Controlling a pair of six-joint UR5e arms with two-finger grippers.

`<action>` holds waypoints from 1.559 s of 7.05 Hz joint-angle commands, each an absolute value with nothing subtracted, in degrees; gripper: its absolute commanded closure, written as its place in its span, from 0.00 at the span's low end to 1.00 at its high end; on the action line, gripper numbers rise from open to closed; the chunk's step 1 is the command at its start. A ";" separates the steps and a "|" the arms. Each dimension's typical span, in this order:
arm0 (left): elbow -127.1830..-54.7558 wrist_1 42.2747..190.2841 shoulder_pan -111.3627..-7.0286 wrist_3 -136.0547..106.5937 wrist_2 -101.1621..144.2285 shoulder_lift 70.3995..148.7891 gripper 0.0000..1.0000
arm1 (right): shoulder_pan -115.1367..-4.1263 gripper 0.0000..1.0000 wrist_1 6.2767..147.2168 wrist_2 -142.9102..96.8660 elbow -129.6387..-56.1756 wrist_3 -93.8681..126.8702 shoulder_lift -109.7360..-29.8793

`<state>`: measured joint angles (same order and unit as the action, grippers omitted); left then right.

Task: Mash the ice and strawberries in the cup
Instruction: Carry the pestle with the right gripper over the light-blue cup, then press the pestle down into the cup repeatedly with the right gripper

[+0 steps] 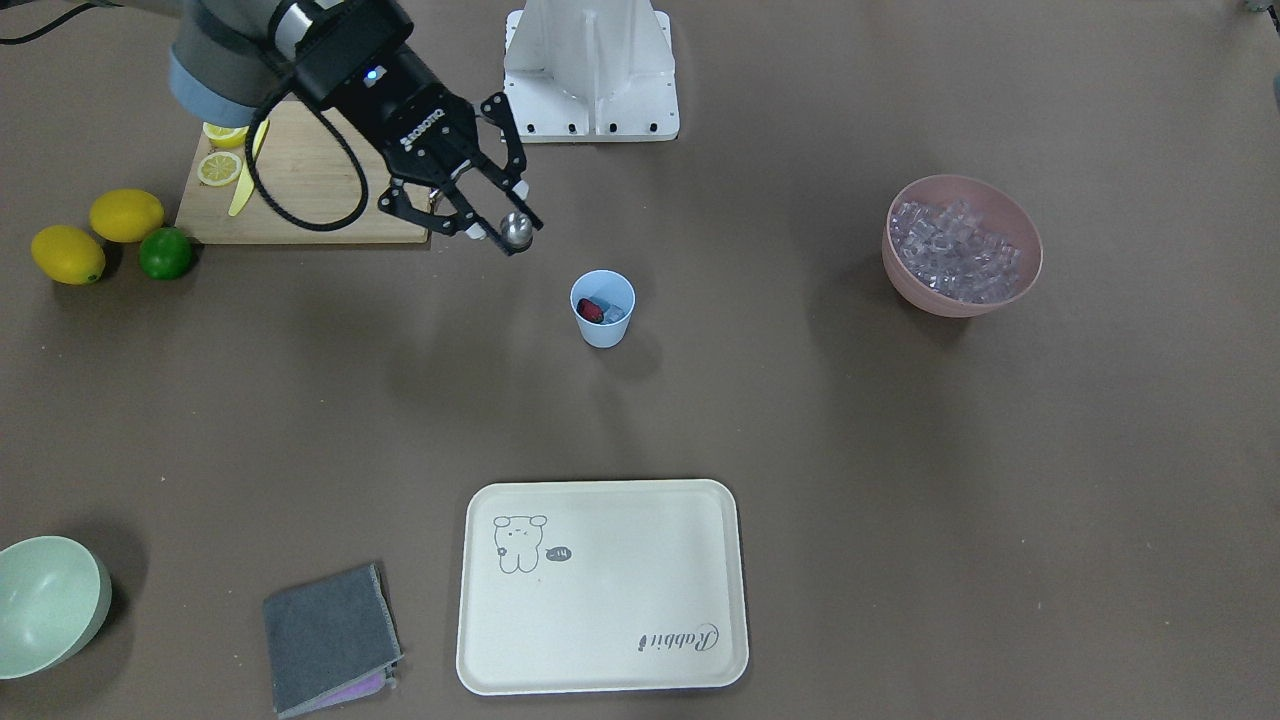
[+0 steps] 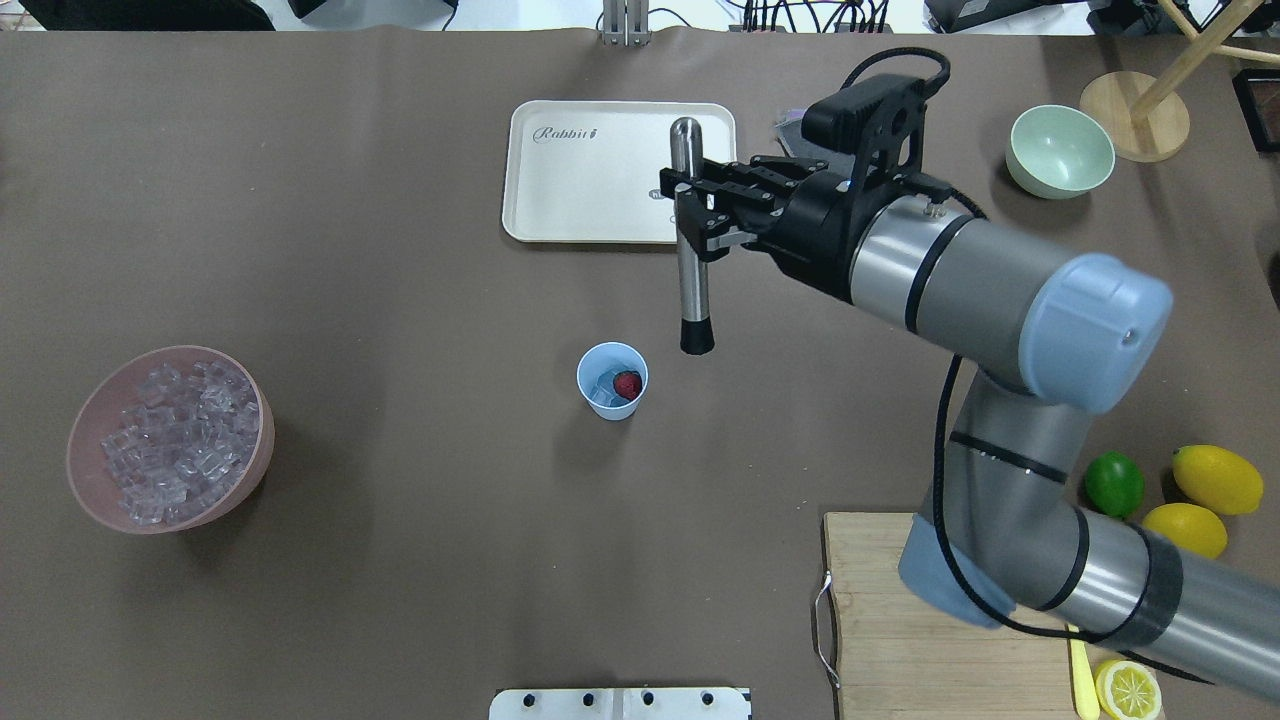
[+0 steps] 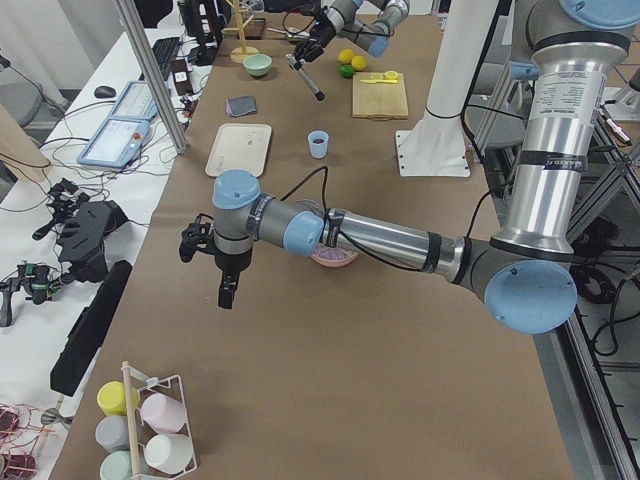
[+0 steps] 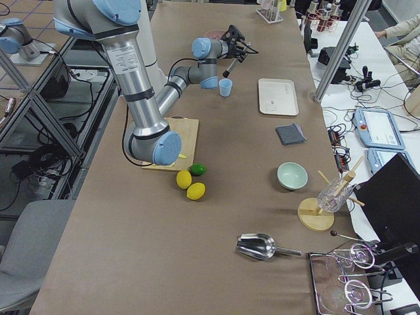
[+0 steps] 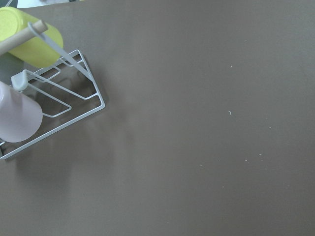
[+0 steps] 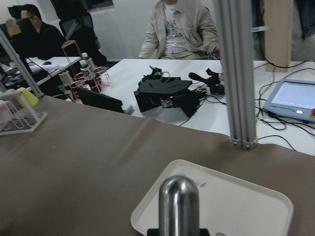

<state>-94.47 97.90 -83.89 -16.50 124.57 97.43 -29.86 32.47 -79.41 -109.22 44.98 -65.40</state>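
The cup [image 2: 612,381] is set mid-desk [image 2: 400,560], loaded with a seemingly whole strawberry [image 2: 627,384] and ice [image 2: 603,393]. A steel muddler [image 2: 688,270] is clamped in the right tool [image 2: 692,205], beside and above the cup. Mashing is judged not yet begun. The left tool is open and empty.

Six cameras, one table [image 2: 350,550].
We look down from behind the robot's base [image 1: 590,70] and, steeply, from across it (sides mirrored), both views sharing the cup [image 2: 614,409] and tray [image 2: 580,190]. Two far views run along the table from each end. The left wrist camera stares close at the tabletop, the right outward past the metal muddler [image 6: 178,204].
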 commanded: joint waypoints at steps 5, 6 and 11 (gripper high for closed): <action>-92.55 97.90 -88.68 -6.07 130.69 91.25 0.02 | -23.15 1.00 17.52 -65.78 -102.35 37.35 -66.19; -92.72 98.00 -88.86 -6.06 130.78 90.88 0.02 | -21.38 1.00 12.01 -61.91 -96.56 37.35 -63.05; -92.55 98.09 -88.77 -6.06 130.78 89.91 0.02 | -21.44 1.00 9.84 -61.17 -92.55 35.35 -58.45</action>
<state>-92.57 98.11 -88.78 -6.06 130.78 90.08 -20.81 9.75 -61.22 -92.63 36.75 -58.73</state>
